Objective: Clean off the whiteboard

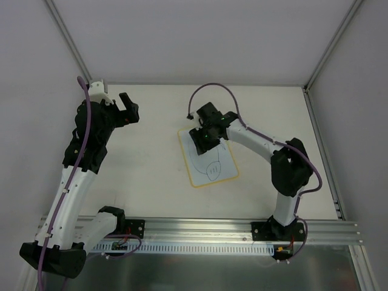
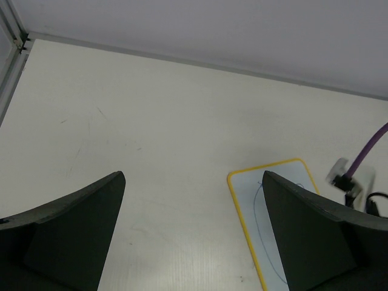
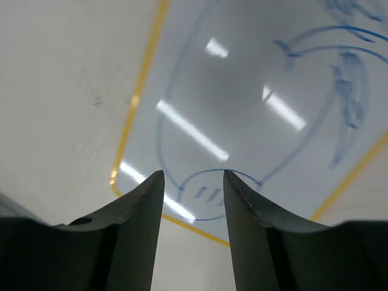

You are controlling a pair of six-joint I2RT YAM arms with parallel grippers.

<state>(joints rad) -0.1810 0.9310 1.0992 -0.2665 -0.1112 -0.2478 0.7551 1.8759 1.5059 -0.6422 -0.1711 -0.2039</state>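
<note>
right pincer [image 3: 193, 179]: fingers a little apart, nothing between them; hangs over the whiteboard [image 1: 209, 163], not touching it
whiteboard: flat on the table [image 1: 145, 157], under and ahead of the right pincer; yellow rim
blue pen marks [image 3: 206, 194]: large loop; small circle with short strokes just past the fingertips
left pincer [image 2: 193, 179]: fingers wide apart, empty; whiteboard ahead and to its right, well apart
</note>
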